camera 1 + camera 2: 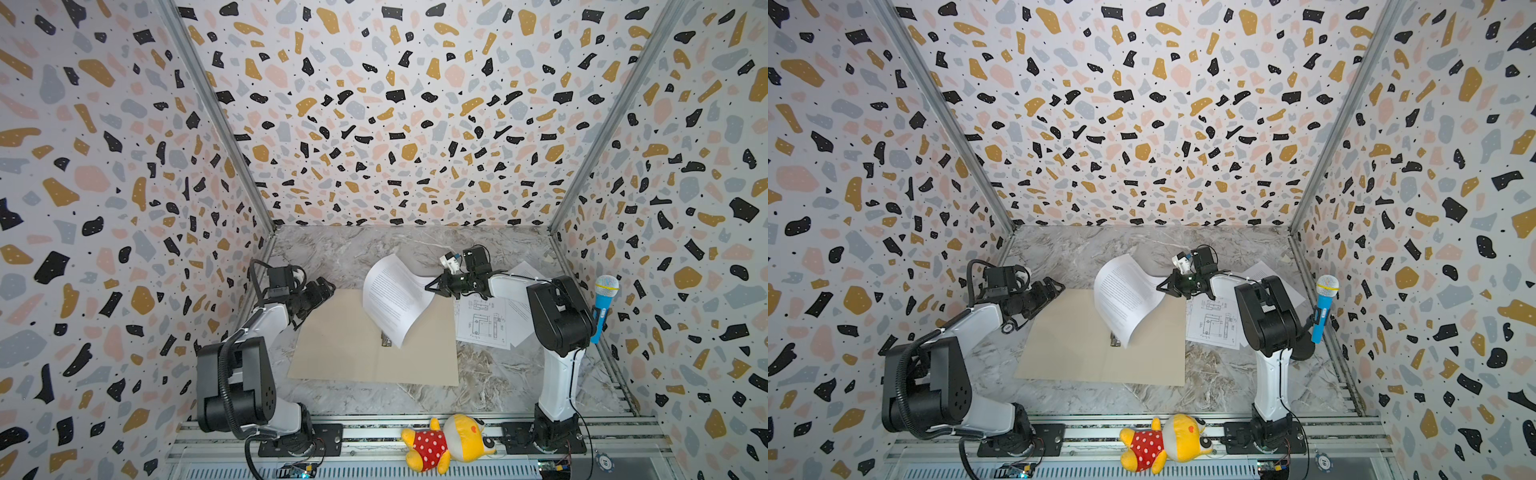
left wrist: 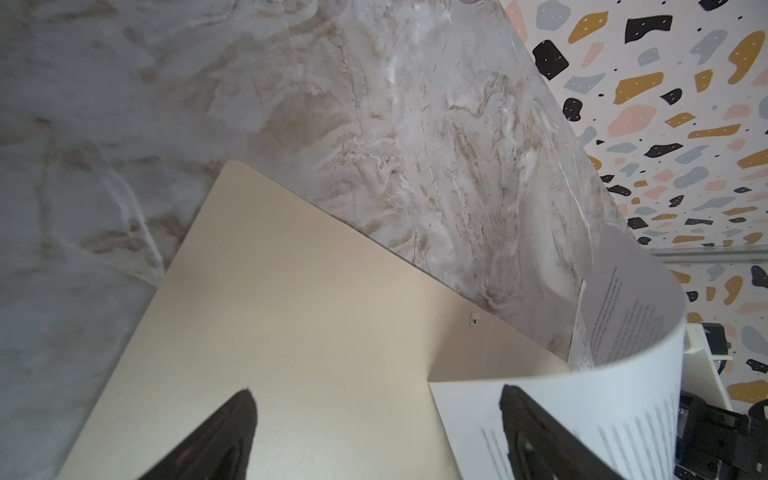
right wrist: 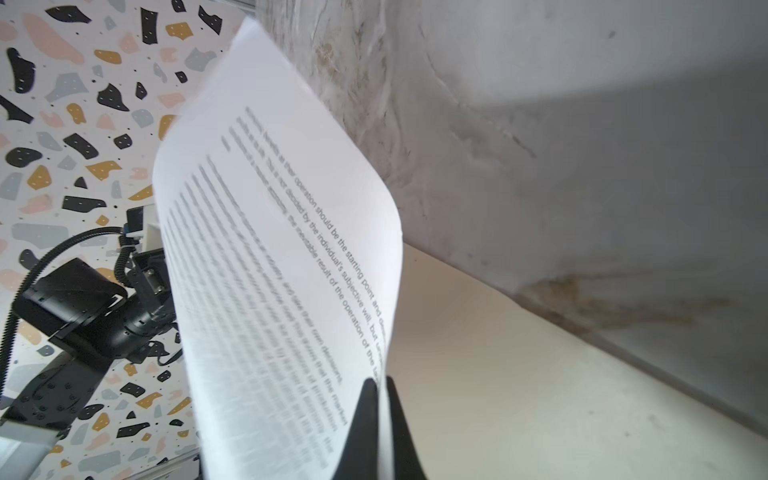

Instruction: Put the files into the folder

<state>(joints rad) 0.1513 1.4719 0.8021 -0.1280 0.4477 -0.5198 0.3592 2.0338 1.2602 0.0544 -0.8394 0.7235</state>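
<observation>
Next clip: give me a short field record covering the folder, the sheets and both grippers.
folder: open flat on table
text sheet: lifted and curled above folder, low corner near the clip
drawing sheet: on table, right of folder
third sheet: under drawing sheet, partly hidden by right arm
right gripper: shut on text sheet's edge
left gripper: open, empty, over folder's far left corner

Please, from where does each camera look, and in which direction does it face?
Both top views: high in front, facing down and backward; left arm and right arm show.
Left wrist: over the folder, along the left gripper's open fingers.
Right wrist: behind the right gripper, shut on the text sheet; left arm beyond.
All share folder and text sheet.
</observation>
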